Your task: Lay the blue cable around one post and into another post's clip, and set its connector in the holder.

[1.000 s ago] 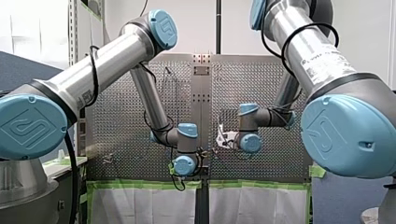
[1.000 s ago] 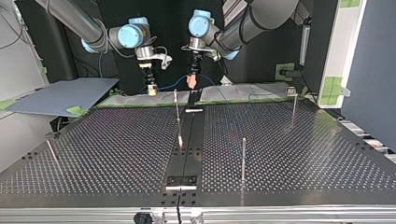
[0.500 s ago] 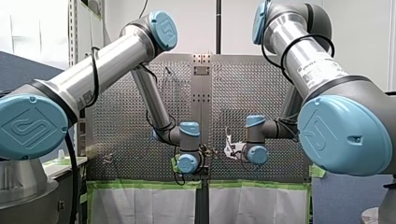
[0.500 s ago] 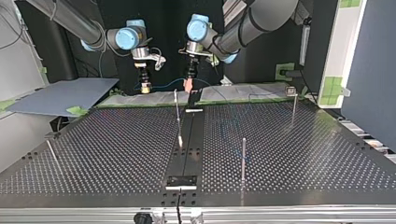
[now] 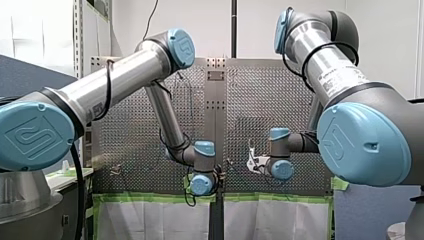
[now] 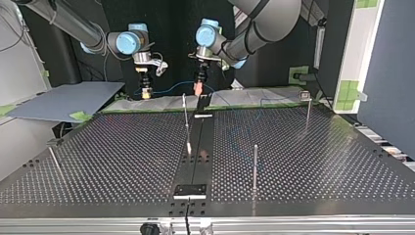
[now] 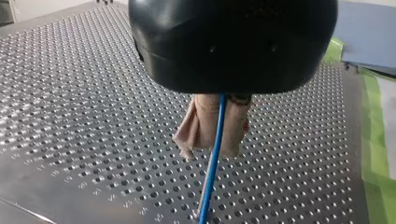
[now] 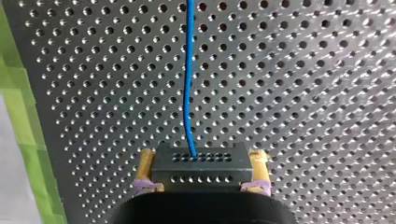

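Pinching blue cable (image 7: 208, 196) in left gripper (image 7: 212, 137). Clamping connector (image 8: 201, 161) in right gripper (image 8: 201, 175), blue cable running ahead. Likely risking blue cable sliding through the left pinch under tension.

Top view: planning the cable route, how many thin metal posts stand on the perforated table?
4 thin metal posts: one far, by the dark centre strip; one at the far right; one near, right of the strip; one leaning at the left edge. More may be hidden.
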You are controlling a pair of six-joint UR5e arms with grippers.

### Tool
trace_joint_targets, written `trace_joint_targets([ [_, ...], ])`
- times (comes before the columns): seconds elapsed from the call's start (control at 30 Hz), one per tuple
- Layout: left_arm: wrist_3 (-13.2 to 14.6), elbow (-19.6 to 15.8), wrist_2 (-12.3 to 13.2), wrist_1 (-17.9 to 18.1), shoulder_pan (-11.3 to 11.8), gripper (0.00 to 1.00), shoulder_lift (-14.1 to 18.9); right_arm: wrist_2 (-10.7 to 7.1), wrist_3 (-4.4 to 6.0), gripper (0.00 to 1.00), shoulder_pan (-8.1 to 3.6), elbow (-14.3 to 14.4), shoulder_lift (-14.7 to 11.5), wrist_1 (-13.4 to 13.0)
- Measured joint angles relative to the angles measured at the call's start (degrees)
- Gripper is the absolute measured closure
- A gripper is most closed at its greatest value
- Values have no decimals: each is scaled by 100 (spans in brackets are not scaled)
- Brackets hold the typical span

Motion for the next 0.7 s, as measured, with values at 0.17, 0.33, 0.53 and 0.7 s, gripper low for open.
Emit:
trace_joint_targets([
  [0.17,40,0,-135,154,16,100,-33,-25,-15,100,-41,-150,181,96],
  [0.33,141,-1,-221,323,15,100,-35,-107,-15,100,-114,-309,281,202],
  [0.53,264,14,-235,495,7,100,-36,-254,-22,100,-215,-421,308,246],
  [0.7,473,22,-194,578,-1,100,-44,-319,-21,100,-291,-479,322,258],
])
